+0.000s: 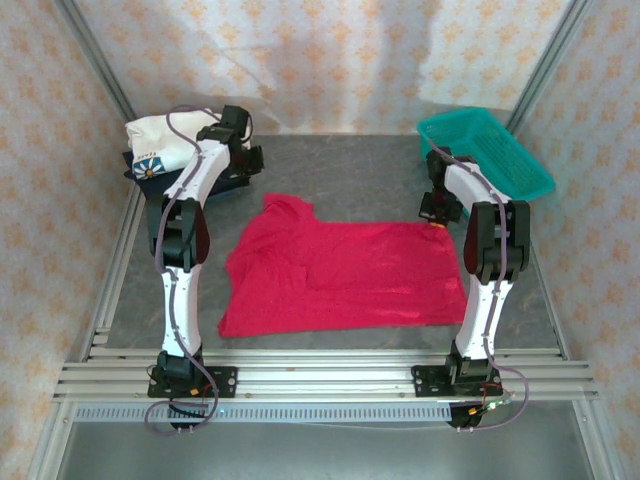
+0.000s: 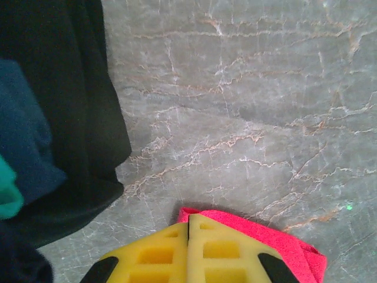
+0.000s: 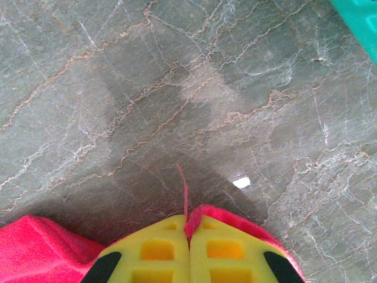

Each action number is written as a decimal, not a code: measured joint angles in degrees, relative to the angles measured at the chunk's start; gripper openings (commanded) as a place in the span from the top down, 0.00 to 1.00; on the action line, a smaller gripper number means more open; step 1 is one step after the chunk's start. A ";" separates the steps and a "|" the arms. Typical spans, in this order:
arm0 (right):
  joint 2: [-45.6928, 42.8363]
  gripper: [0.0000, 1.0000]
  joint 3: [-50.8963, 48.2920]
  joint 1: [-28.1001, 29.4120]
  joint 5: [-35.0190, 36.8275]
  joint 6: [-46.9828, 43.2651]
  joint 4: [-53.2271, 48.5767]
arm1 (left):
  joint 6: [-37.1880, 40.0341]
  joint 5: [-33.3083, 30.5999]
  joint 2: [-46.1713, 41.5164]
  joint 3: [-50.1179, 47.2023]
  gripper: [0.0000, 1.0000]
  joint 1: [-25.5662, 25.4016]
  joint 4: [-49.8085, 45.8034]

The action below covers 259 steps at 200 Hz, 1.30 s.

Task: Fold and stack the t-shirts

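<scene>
The red t-shirt [image 1: 350, 275] lies spread on the tabletop [image 1: 350, 170] between the arms. At its far edge, the left fingers [image 2: 156, 253] are shut in the air and the right fingers [image 3: 153, 253] are clenched on red cloth. Beyond, the white t-shirt [image 1: 165, 140] rests on the navy t-shirt [image 2: 88, 118] at far left, with the teal basket [image 1: 500, 160] at far right.

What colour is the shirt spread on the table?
The shirt is plain bright red, clearest in the top view.

Bare table [image 1: 340, 165] between white shirt [image 1: 160, 140] and basket [image 1: 530, 175]; red shirt [image 1: 350, 275] fills centre.
</scene>
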 measured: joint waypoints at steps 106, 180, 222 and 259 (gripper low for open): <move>0.00 1.00 0.13 0.00 -1.03 0.00 0.04 | 1.20 1.70 8.55 0.15 0.55 -2.99 -1.05; 0.00 1.00 0.02 0.00 -1.07 0.00 0.09 | -0.07 -1.99 11.89 4.50 0.79 -3.61 -4.52; 0.00 1.00 -0.26 0.00 -1.05 -0.22 0.33 | 0.13 -3.69 15.06 10.38 1.00 -4.00 -7.72; -0.33 1.00 -0.76 -0.07 -1.07 -0.37 1.11 | 0.61 -4.13 14.95 10.40 1.00 -4.37 -6.97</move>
